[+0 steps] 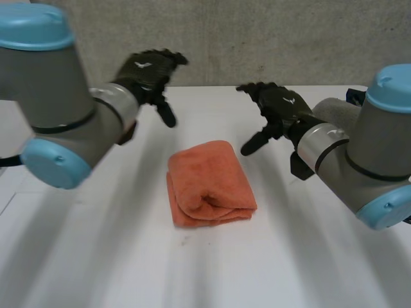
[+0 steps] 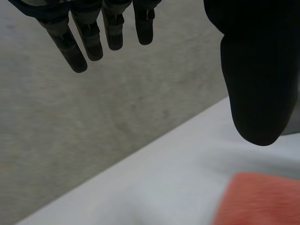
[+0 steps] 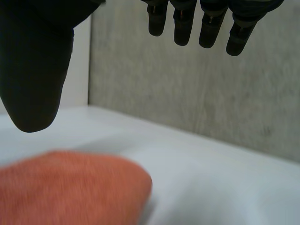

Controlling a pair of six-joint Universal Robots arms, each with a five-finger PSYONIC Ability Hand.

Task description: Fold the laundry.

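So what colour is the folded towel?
Orange towel, plain with no pattern; the head view shows it best.

No readable text or labels

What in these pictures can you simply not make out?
1. Head view: the orange towel hides its inner layers and underside within its own folds, so how many times it is folded cannot be told.
2. Left wrist view: most of the towel is cut off by the picture's edge; one corner is in frame.
3. Head view: a dark thing sits behind the right arm, which covers most of it; what it is cannot be told.
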